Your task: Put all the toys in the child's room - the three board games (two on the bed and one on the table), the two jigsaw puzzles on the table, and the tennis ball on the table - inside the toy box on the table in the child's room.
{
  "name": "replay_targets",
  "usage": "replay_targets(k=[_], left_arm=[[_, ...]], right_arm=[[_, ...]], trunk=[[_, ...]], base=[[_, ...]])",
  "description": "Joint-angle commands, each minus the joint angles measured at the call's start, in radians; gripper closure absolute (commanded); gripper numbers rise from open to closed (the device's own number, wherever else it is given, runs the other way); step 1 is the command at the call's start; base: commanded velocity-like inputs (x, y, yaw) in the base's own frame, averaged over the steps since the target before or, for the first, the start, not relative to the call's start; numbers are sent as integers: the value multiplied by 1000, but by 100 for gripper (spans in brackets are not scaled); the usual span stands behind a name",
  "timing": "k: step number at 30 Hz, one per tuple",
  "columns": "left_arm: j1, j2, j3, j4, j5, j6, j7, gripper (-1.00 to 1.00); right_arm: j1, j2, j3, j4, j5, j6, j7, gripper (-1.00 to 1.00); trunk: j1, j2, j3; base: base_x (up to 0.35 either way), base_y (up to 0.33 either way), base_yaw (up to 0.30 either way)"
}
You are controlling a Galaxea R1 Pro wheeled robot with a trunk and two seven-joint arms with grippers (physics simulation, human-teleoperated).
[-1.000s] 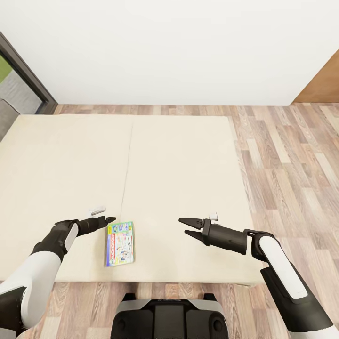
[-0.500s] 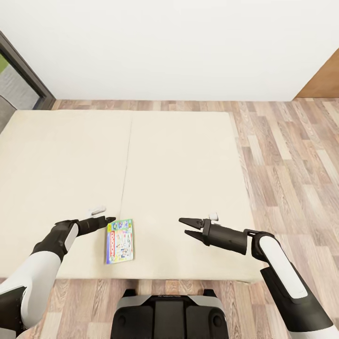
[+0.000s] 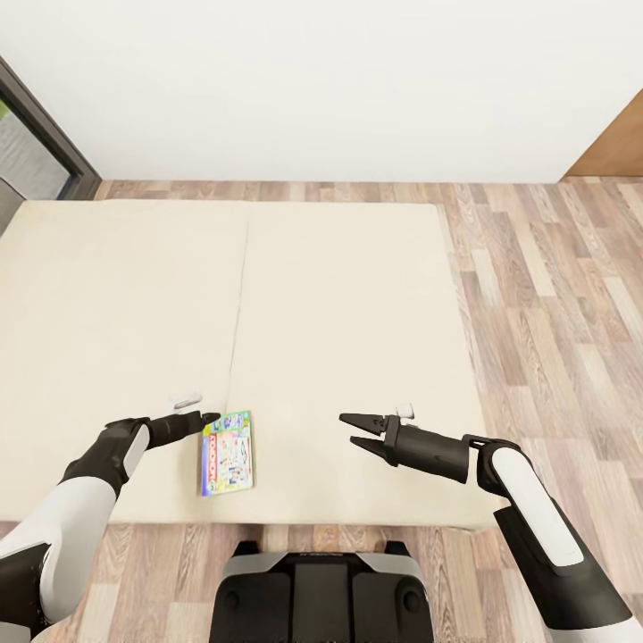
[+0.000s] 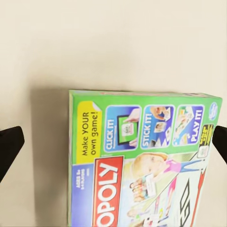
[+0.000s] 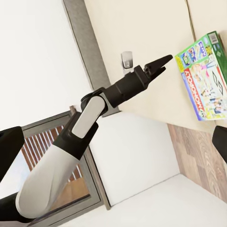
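One board game, a green-edged Monopoly box (image 3: pixel 227 452), lies flat on the bed (image 3: pixel 348 295) near its front edge. My left gripper (image 3: pixel 211 417) hovers just above the box's far short end, and the left wrist view looks straight down on the box (image 4: pixel 142 161) between widely spread fingertips (image 4: pixel 9 146). My right gripper (image 3: pixel 350 430) stands open over bare mattress, well to the right of the box and pointing toward it. In the right wrist view the box (image 5: pixel 203 80) lies beyond the left gripper (image 5: pixel 161 61). The table and the toy box are out of view.
Wood-plank floor (image 3: pixel 554 295) runs along the bed's right side and in front of it. A white wall stands behind the bed, a dark window frame (image 3: pixel 45 125) at the far left, and a brown wooden panel (image 3: pixel 616 147) at the far right. My base (image 3: pixel 317 594) is at the bed's front edge.
The whole picture has shifted slightly upward, so the camera moved and more front floor and base show. Both arms keep their pose and the box lies unmoved.
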Motion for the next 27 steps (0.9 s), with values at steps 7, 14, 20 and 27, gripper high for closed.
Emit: replay_targets(k=[7,14,20,27], left_arm=[[-1,-1,7,6,-6,7,-6,-100],[-1,-2,7,81,-7,-58,-5,-100],[-1,-2,7,114,-7,-79,-5,-100],[-1,-3,7,120,-7,-83,-7,-100]], right_arm=[[-1,-1,1,-1,-3,2,-2,-100],[-1,0,1,0,-2,2,-3,-100],[-1,0,1,1,-2,2,-4,-100],[-1,1,1,2,-2,2,-4,-100]], trunk=[[0,-2,-13],[0,-2,-24],[0,-2,-34],[0,-2,-46]], base=[[0,0,0],[0,0,0],[0,0,0],[0,0,0]])
